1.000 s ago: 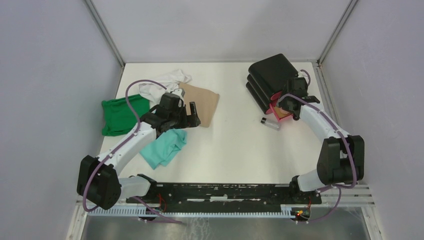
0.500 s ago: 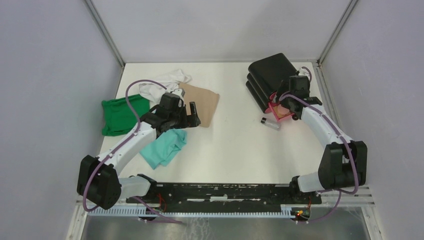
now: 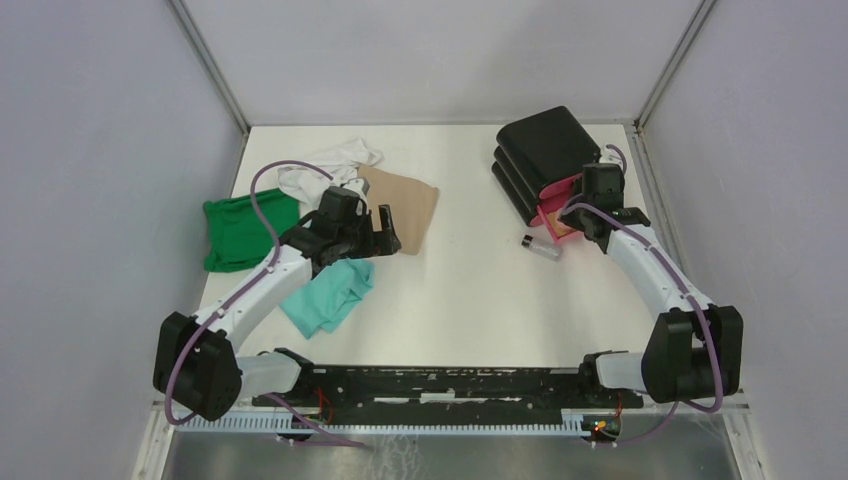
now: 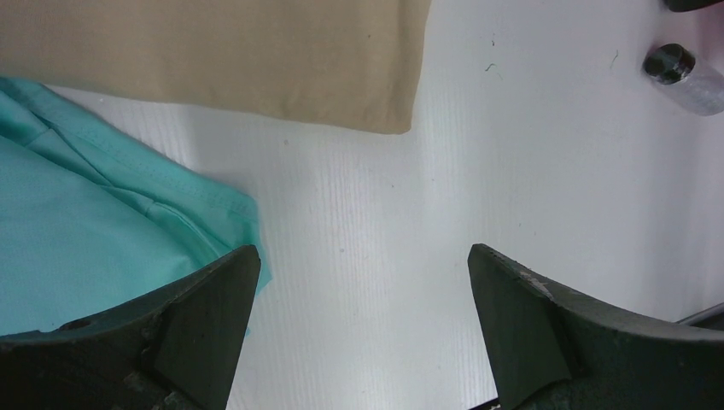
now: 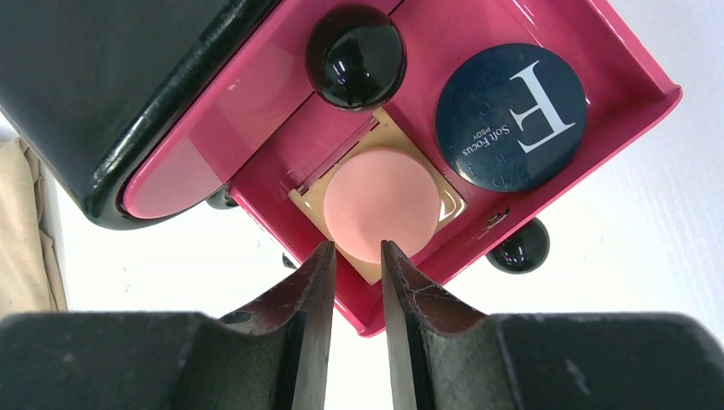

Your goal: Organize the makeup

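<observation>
At the front of the black box (image 3: 545, 150), where one pink drawer is standing pulled out, your right gripper (image 5: 354, 249) is hovering with its jaws drawn narrow. A slim gap is showing between them and nothing is clamped in it. Its fingertips are sitting over the drawer's outer rim, right at the edge of the salmon-pink puff (image 5: 382, 201); you cannot tell whether they are touching it. The puff is lying flat on the tan square pad (image 5: 450, 207). The dark round jar (image 5: 510, 117) is sitting just beside them, lid up, its white letter F facing the wrist camera. A glossy black knob (image 5: 355, 57) is sticking out between the puff and the box body.

Just off the drawer's outer edge, the clear black-capped vial (image 3: 541, 247) is lying on its side on the table (image 3: 470, 300), apart from the drawer. Its long axis is running across the table, cap end pointing away from the box toward the cloths.

Well away from the box, your left gripper (image 4: 360, 256) is hanging with its jaws spread wide and empty. The teal cloth (image 4: 85, 248) is lying under one finger and the tan cloth (image 4: 239, 51) just beyond. The green cloth (image 3: 240, 232) and the white cloth (image 3: 325, 165) are lying farther still from the box.
</observation>
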